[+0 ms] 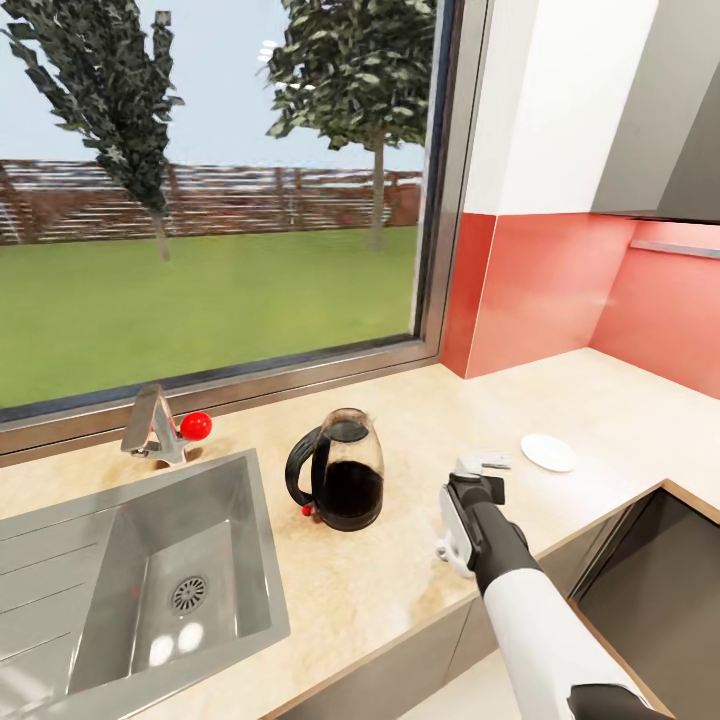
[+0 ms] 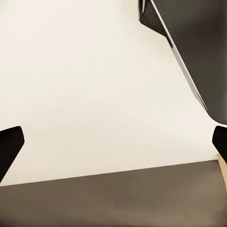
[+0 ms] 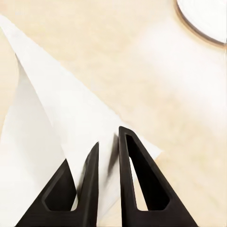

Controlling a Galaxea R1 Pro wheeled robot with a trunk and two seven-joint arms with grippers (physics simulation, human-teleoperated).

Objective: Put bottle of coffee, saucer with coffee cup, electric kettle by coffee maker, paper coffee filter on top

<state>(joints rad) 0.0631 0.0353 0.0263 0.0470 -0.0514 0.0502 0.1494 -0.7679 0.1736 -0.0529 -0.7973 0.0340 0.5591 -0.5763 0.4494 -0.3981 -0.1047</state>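
Along the back of the long light tan wood-grain kitchen countertop (image 1: pixel 400 580) runs a wide window (image 1: pixel 210 200) looking onto lawn and trees, with a glossy red backsplash (image 1: pixel 560 290) filling the corner to its right. Set into the worktop's left end is a stainless steel sink (image 1: pixel 150 590), a steel tap with a red knob (image 1: pixel 165 428) at its back edge. Just right of the sink stands the rounded clear glass electric kettle (image 1: pixel 340 485), black loop handle facing the basin. Farther right, towards the worktop's right end, the small flat round white saucer (image 1: pixel 548 452) lies alone, well apart from the kettle.

Between kettle and saucer, the white right arm reaches forward over the front edge, its black right gripper (image 3: pixel 109 156) held above the surface. Its two fingers stand almost together, pinching the edge of the thin white paper coffee filter (image 3: pixel 52 137), which hangs creased above the worktop near the saucer. The left gripper (image 2: pixel 113 146) hangs with fingertips spread wide, holding nothing, above a pale floor.
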